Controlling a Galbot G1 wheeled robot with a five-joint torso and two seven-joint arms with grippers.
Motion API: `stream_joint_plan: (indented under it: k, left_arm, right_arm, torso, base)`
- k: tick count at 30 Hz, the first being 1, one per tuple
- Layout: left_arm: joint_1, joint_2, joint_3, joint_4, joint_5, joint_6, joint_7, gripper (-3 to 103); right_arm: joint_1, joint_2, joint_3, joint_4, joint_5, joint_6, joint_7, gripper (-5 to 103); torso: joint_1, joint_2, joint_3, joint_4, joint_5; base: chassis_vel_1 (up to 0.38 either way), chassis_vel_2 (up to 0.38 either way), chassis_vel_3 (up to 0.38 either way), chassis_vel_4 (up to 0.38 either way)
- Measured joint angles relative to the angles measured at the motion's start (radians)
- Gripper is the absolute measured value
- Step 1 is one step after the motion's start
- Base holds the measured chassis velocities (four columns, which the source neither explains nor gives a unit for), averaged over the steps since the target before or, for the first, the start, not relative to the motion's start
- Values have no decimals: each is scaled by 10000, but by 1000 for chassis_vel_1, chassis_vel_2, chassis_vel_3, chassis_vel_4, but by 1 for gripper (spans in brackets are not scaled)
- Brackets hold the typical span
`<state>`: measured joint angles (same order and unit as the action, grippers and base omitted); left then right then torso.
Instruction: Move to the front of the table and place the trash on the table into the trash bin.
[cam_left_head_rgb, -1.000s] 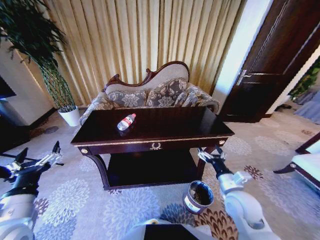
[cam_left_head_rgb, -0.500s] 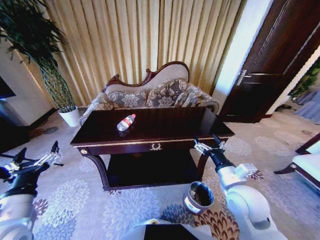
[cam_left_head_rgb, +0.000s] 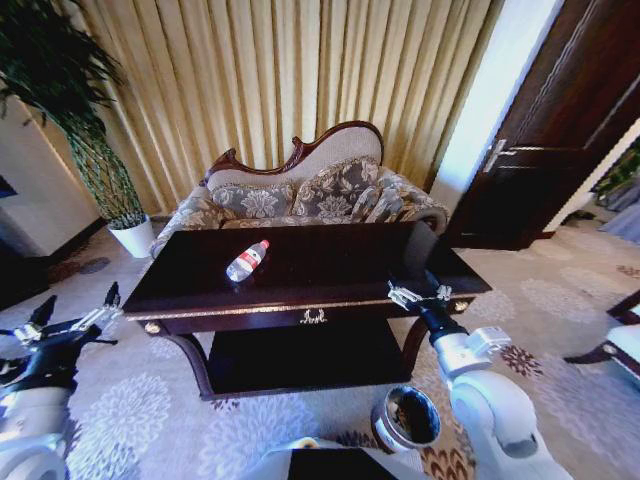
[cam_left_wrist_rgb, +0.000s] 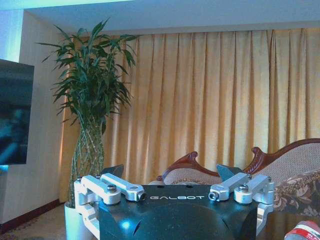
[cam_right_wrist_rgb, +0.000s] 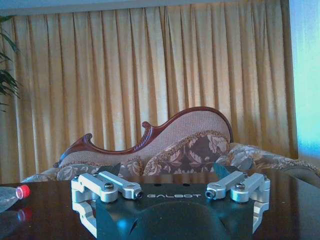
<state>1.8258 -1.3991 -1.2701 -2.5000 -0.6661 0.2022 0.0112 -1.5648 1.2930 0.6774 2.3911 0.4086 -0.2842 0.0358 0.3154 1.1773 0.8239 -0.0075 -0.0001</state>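
The dark glossy table (cam_left_head_rgb: 330, 275) with gold trim stands straight ahead. A clear plastic bottle (cam_left_head_rgb: 247, 261) with a red cap and label lies on its left half; it also shows as the bottle (cam_right_wrist_rgb: 11, 196) and the bottle's label (cam_left_wrist_rgb: 303, 232). The round brown trash bin (cam_left_head_rgb: 408, 418) with a black liner stands on the carpet below the table's right front corner. My right gripper (cam_left_head_rgb: 418, 291) (cam_right_wrist_rgb: 167, 169) hovers open at the table's right front edge, above tabletop height, well right of the bottle. My left gripper (cam_left_head_rgb: 76, 308) (cam_left_wrist_rgb: 170, 172) is open, above tabletop height, left of the table.
A patterned sofa (cam_left_head_rgb: 300, 195) stands behind the table against gold curtains (cam_left_head_rgb: 290, 70). A tall plant in a white pot (cam_left_head_rgb: 135, 235) is at the back left, and a dark door (cam_left_head_rgb: 560, 130) at the right. Floral carpet (cam_left_head_rgb: 250, 430) surrounds the table.
My right gripper has risen higher above tabletop height. The whole head view has shifted, with the table now closer. The left arm has barely moved.
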Motion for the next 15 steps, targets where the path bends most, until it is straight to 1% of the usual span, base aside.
stream_joint_plan:
  k: [2,5,6,7,8,9,10,11,12,13,14,15]
  left_arm:
    - [-3,20,11,0,-3,7,-1,100]
    - [-156,498,50,0,-167,152,-125,100]
    - [-156,498,50,0,-167,152,-125,100]
    - [-239,701,49,0,-228,199,-168,100]
    - [-423,1127,38,65,-372,333,-258,100]
    - [-702,1633,39,295,-597,548,-381,100]
    - [-918,2028,79,548,-754,730,-497,100]
    - [-1060,2261,126,710,-840,833,-569,100]
    - [-1060,2261,126,710,-840,833,-569,100]
    - [-1307,2618,199,978,-961,966,-686,100]
    - [-1747,3216,358,1436,-1206,1172,-798,100]
    - [-1988,3564,458,1674,-1360,1288,-845,100]
  right_arm:
    - [7,0,-1,-22,0,5,0,100]
    - [15,0,22,-178,0,39,0,100]
    - [15,0,22,-178,0,39,0,100]
    - [11,0,37,-212,1,50,0,100]
    - [-10,0,63,-259,12,71,2,100]
    - [-54,0,115,-307,22,124,13,100]
    - [-75,-9,145,-324,33,161,20,100]
    - [-84,-12,173,-332,38,176,28,100]
    - [-84,-12,173,-332,38,176,28,100]
    - [-90,-26,208,-345,46,189,37,100]
    - [-90,-43,284,-370,63,201,62,100]
    - [-79,-49,321,-391,69,203,93,100]
  torso:
    - [0,0,0,2,0]
    - [-17,9,-7,2,-1]
    - [-17,9,-7,2,-1]
    - [-19,10,-8,0,0]
    - [-21,12,-8,4,2]
    - [-20,11,-9,-1,2]
    - [-21,11,-7,0,3]
    - [-20,11,-7,-1,2]
    - [-20,11,-7,-1,2]
    - [-19,10,-7,-2,-1]
    - [-14,7,-4,-3,-4]
    - [-11,6,-3,-2,-4]
  base:
    - [-67,25,30,-52]
    - [11,-15,-14,22]
    - [32,-45,-42,65]
    - [32,-45,-44,65]
    - [40,-59,-44,44]
    - [0,0,0,0]
    - [0,0,0,0]
    - [0,0,0,0]
    - [0,0,0,0]
    - [0,0,0,0]
    - [0,0,0,0]
    - [0,0,0,0]
